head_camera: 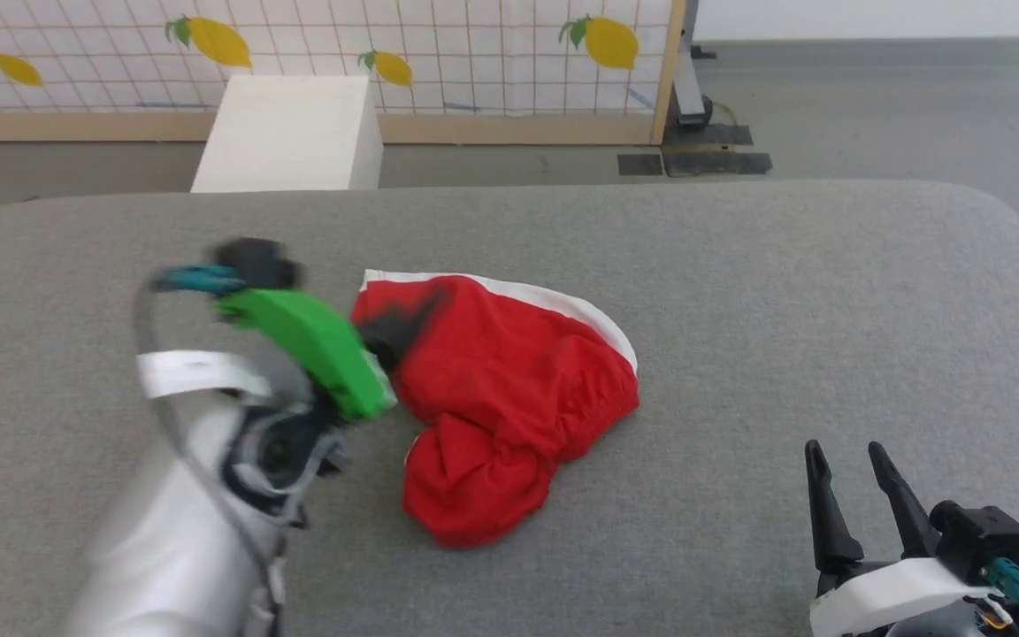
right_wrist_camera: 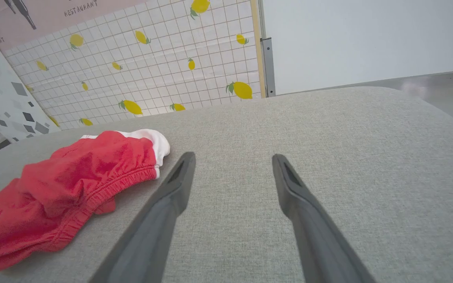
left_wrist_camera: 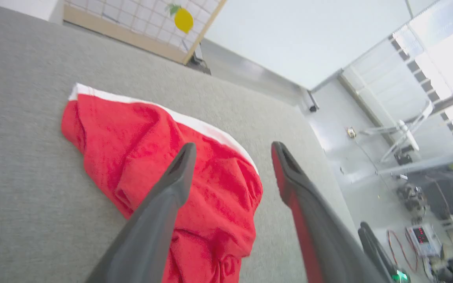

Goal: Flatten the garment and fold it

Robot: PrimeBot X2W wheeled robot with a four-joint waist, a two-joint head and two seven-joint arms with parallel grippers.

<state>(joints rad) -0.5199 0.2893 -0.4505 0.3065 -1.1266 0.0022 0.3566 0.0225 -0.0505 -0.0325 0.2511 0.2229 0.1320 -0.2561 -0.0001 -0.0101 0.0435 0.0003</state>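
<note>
The garment [head_camera: 509, 380], bright red with a white trim band along its far edge, lies crumpled in a heap at the middle of the grey table. My left gripper [head_camera: 408, 318] is motion-blurred over its left part, beyond a green wrist piece. In the left wrist view that gripper [left_wrist_camera: 233, 147] hangs open above the garment [left_wrist_camera: 132, 141], nothing between its fingers. My right gripper [head_camera: 846, 456] rests open at the lower right, apart from the cloth. The right wrist view shows it [right_wrist_camera: 233, 156] open over bare table, with the garment [right_wrist_camera: 65, 188] to its left.
The grey padded table [head_camera: 784, 310] has wide bare room right of and behind the cloth. A white box [head_camera: 293, 133] stands on the floor past the far edge. A tiled panel with lemon prints [head_camera: 474, 53] closes the back.
</note>
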